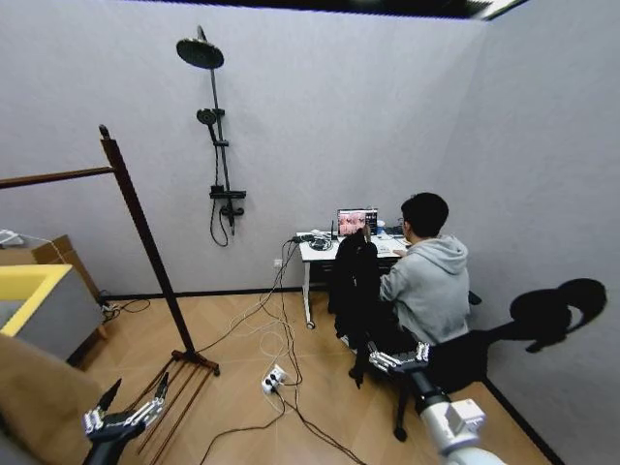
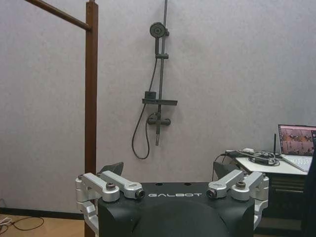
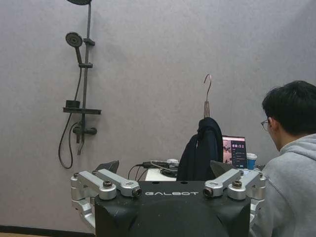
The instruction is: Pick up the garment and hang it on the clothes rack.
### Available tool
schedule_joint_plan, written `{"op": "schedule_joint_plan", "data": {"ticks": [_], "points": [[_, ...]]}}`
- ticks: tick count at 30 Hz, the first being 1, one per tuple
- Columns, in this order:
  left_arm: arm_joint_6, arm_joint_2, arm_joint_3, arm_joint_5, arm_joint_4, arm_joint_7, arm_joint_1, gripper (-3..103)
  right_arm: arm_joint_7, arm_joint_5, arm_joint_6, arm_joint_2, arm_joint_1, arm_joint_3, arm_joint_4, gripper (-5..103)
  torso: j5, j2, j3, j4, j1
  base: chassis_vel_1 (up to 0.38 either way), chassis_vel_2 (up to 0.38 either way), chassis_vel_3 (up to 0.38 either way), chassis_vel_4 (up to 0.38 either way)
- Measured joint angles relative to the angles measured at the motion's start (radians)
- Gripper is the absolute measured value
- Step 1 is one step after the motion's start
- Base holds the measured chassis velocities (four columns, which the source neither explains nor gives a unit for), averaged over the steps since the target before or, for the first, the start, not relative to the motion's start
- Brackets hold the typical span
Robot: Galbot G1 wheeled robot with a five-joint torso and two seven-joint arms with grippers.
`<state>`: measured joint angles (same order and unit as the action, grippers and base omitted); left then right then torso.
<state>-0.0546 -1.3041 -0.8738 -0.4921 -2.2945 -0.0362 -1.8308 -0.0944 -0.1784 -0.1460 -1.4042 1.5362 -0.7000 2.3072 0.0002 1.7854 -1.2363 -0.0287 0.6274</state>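
Grey-walled room with wooden floor. Black jacket [image 1: 355, 276] hanging by the far desk [image 1: 320, 252], right of the clothes rack [image 1: 145, 237]. Left gripper [image 1: 131, 405] and right gripper [image 1: 395, 358] both spread, holding nothing, near and low.

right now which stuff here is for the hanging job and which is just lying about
For the job:
- black jacket on its hanger
- wooden clothes rack
- left gripper, open
- right gripper, open

Just about:
- shower set
- desk with laptop
- power strip and cables

Matt black cloth garment [image 3: 201, 148] on metal hook; glossy wooden clothes rack [image 2: 91, 89].
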Motion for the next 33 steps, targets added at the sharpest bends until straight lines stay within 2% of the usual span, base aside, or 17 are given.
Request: {"op": "schedule_joint_plan", "data": {"ticks": [1,4,6,9,11,13,15,16,19,20,22,24,27,30,32,33], "points": [[0.0,0.0,0.0,0.0,0.0,0.0,0.0,100,0.0,0.0,0.0,0.0,0.0,0.0,0.0,100,0.0,0.0,0.0,0.0,0.0,-0.337,0.32,0.348,-0.311],[0.0,0.0,0.0,0.0,0.0,0.0,0.0,100,0.064,-0.02,-0.042,0.026,-0.064,-0.006,0.006,100,-0.0001,-0.001,0.0,0.0001,0.002,-0.227,0.269,0.169,-0.171],[0.0,0.0,0.0,0.0,0.0,0.0,0.0,100,0.073,-0.024,-0.058,0.032,-0.086,-0.013,0.006,100,-0.0005,-0.001,0.0,-0.0006,0.001,-0.139,0.182,0.006,-0.053],[0.0,0.0,0.0,0.0,0.0,0.0,0.0,100,0.089,-0.048,-0.09,0.051,-0.135,-0.023,-0.007,100,-0.0001,0.0,0.0,-0.0001,0.001,-0.1,0.063,0.002,-0.048],[0.0,0.0,0.0,0.0,0.0,0.0,0.0,100,0.106,-0.096,-0.139,0.084,-0.226,-0.025,-0.049,100,-0.0002,0.0,0.0,0.0001,-0.001,0.047,-0.058,0.001,0.06],[0.0,0.0,0.0,0.0,0.0,0.0,0.0,100,0.107,-0.101,-0.143,0.088,-0.236,-0.025,-0.054,100,0.0,0.0,0.0,0.0001,-0.001,0.054,-0.1,-0.013,0.066],[0.0,0.0,0.0,0.0,0.0,0.0,0.0,100,0.113,-0.193,-0.189,0.139,-0.34,-0.019,-0.113,100,0.0003,0.001,0.0,-0.0001,-0.002,0.08,-0.063,-0.068,0.091],[0.0,0.0,0.0,0.0,0.0,0.0,0.0,100,0.113,-0.193,-0.189,0.139,-0.34,-0.019,-0.113,100,0.0003,0.001,0.0,-0.0001,-0.002,0.08,-0.045,-0.066,0.091],[0.0,0.0,0.0,0.0,0.0,0.0,0.0,100,0.132,-0.308,-0.23,0.251,-0.467,-0.003,-0.237,100,0.0002,0.001,0.0,0.0002,-0.001,0.0,0.0,0.0,0.0],[0.0,0.0,0.0,0.0,0.0,0.0,0.0,100,0.132,-0.308,-0.23,0.251,-0.467,-0.003,-0.237,100,0.0002,0.001,0.0,0.0002,-0.001,0.0,0.0,0.0,0.0],[0.0,0.0,0.0,0.0,0.0,0.0,0.0,100,0.136,-0.327,-0.233,0.331,-0.531,0.005,-0.324,100,0.0002,0.0,0.0,0.0001,0.0,0.0,0.0,0.0,0.0],[0.0,0.0,0.0,0.0,0.0,0.0,0.0,100,0.137,-0.332,-0.234,0.355,-0.555,0.009,-0.353,100,0.0002,0.0,0.0,-0.0001,0.0,0.0,0.0,0.0,0.0],[0.0,0.0,0.0,0.0,0.0,0.0,0.0,100,0.136,-0.344,-0.237,0.427,-0.656,0.028,-0.459,100,0.0002,0.0,0.0,-0.0003,0.0,0.0,0.0,0.0,0.0],[0.0,0.0,0.0,0.0,0.0,0.0,0.0,100,0.125,-0.345,-0.241,0.449,-0.723,0.053,-0.519,100,0.0002,0.0,0.0,-0.0004,0.0,0.0,0.0,0.0,0.0],[0.0,0.0,0.0,0.0,0.0,0.0,0.0,100,0.094,-0.344,-0.208,0.461,-0.817,0.103,-0.612,100,-0.0002,0.0,0.0,-0.0005,0.0,0.0,0.0,0.0,0.0],[0.0,0.0,0.0,0.0,0.0,0.0,0.0,100,0.094,-0.344,-0.208,0.461,-0.817,0.103,-0.612,100,-0.0002,0.0,0.0,-0.0005,0.0,0.0,0.0,0.0,0.0]]}}
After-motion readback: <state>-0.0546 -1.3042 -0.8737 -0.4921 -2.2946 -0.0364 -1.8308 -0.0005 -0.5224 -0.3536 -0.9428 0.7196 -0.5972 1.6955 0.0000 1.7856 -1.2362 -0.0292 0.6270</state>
